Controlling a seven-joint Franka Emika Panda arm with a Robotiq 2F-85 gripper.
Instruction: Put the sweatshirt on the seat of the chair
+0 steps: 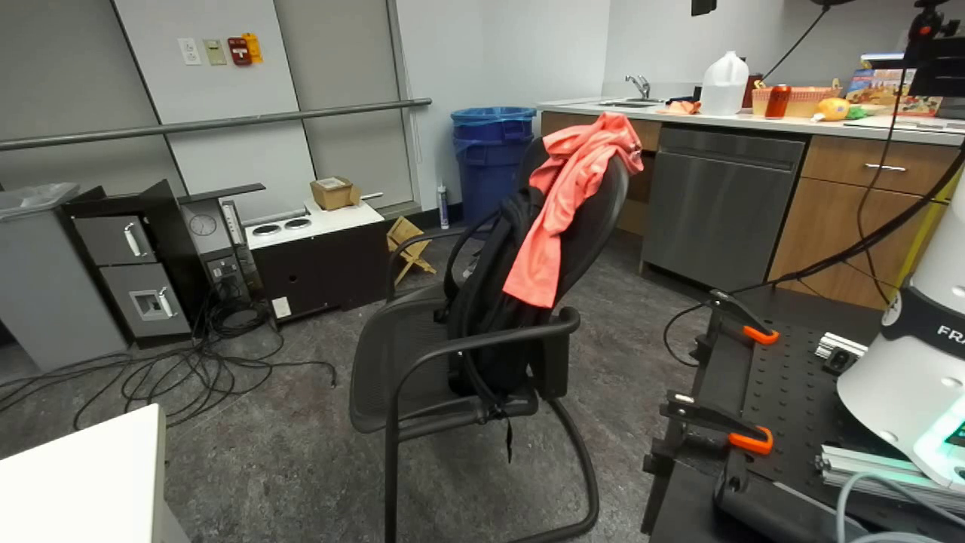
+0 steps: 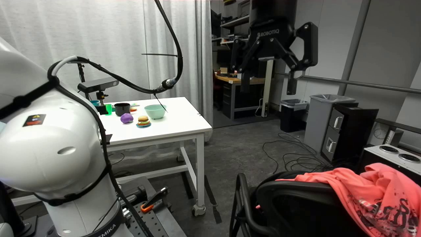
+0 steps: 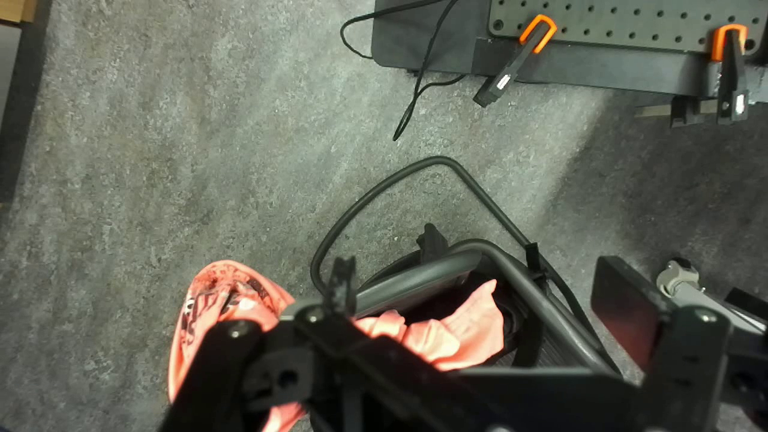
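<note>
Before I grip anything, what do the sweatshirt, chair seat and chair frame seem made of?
Sweatshirt: soft, matte fabric, as its loose folds suggest; fibre unclear. Chair seat: apparently dark woven mesh, from its fine, even texture. Chair frame: probably dark-coated metal with a slight sheen, given the slim bent tubing.

In an exterior view, I see the chair (image 1: 399, 358) side-on; in an exterior view, the arm (image 2: 62, 154) crowds close. The wrist view looks down; all share the chair.

"ROBOTIQ" on the gripper (image 2: 268, 84), "FRA" and "EMIKA" on the robot arm (image 2: 49, 154), yellow warning triangle (image 2: 37, 116) on its sticker (image 2: 33, 121)
</note>
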